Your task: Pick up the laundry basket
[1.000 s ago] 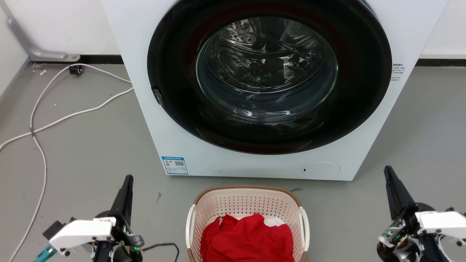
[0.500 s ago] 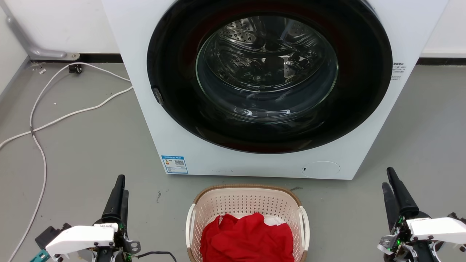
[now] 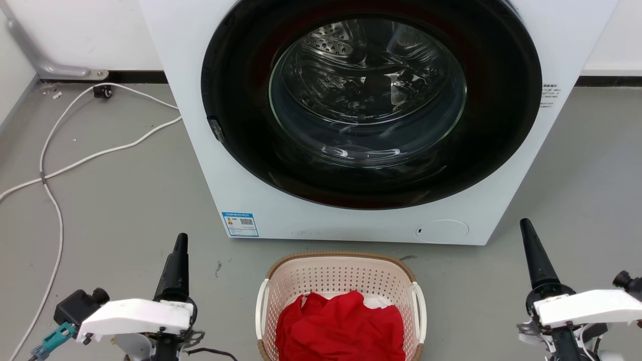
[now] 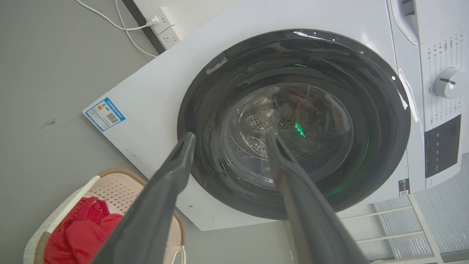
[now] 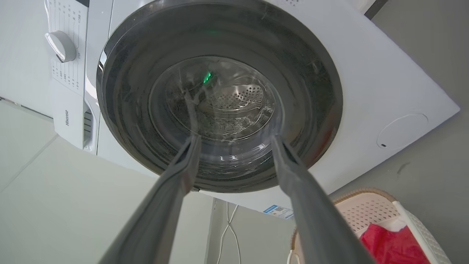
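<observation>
Laundry basket (image 3: 341, 281), with red cloth (image 3: 341, 326) inside, sat just in front of the washing machine (image 3: 281, 220). Left gripper (image 3: 179, 243) and right gripper (image 3: 525, 225) hung before that machine, fingers parted, holding nothing.

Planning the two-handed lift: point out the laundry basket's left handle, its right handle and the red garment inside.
left handle of the laundry basket (image 3: 260, 311): head view, midway down the white loop.
right handle of the laundry basket (image 3: 424, 313): head view, the loop's outer curve.
red garment (image 3: 341, 328): head view, its middle.
</observation>
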### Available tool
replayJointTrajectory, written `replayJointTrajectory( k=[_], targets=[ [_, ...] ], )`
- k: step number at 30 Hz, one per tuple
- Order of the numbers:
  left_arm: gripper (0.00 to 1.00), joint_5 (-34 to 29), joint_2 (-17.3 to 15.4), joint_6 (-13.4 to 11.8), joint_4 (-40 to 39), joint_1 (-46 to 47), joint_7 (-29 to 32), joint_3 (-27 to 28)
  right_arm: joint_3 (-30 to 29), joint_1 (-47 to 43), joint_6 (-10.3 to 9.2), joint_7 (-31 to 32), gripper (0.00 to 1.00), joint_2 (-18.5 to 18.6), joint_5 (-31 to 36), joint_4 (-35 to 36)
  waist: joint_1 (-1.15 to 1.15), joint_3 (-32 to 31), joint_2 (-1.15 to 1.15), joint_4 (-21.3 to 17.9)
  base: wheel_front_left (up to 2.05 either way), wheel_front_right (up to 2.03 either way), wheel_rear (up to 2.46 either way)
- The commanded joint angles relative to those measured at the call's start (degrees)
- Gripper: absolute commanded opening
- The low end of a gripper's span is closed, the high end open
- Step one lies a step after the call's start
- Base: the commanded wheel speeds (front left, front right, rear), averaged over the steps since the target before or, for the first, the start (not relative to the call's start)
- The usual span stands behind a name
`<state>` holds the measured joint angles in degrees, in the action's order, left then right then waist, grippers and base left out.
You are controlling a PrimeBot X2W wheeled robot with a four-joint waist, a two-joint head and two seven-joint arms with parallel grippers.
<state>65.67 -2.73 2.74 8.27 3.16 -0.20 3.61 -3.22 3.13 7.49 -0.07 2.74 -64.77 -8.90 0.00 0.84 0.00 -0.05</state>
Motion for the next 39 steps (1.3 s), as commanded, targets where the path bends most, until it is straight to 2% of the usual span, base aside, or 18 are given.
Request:
replayJointTrajectory(
  k=[1, 17, 39],
  targets=[
    [1.00, -3.92, -0.13, -0.82, -1.64, 0.31, -0.77, -0.87, 0.66, -0.01, 0.00, -0.87, 1.00, 0.18, 4.09, 1.80, 0.00, 0.06, 0.00, 0.01, 0.00, 0.00, 0.00],
    [1.00, -19.56, -0.49, -4.73, -4.19, -0.69, -4.11, -3.84, 3.16, -1.20, 0.00, -4.22, 1.00, 0.19, 22.06, 4.79, 0.00, 0.45, 0.00, 0.00, 0.00, 0.00, 0.00],
    [1.00, -35.58, -0.54, -6.14, -6.36, -2.93, -8.07, -5.44, 5.15, -3.37, 0.00, -8.17, 1.00, 0.20, 40.08, 7.52, 0.00, 0.36, 0.00, 0.02, 0.00, 0.00, 0.00]
  ],
)
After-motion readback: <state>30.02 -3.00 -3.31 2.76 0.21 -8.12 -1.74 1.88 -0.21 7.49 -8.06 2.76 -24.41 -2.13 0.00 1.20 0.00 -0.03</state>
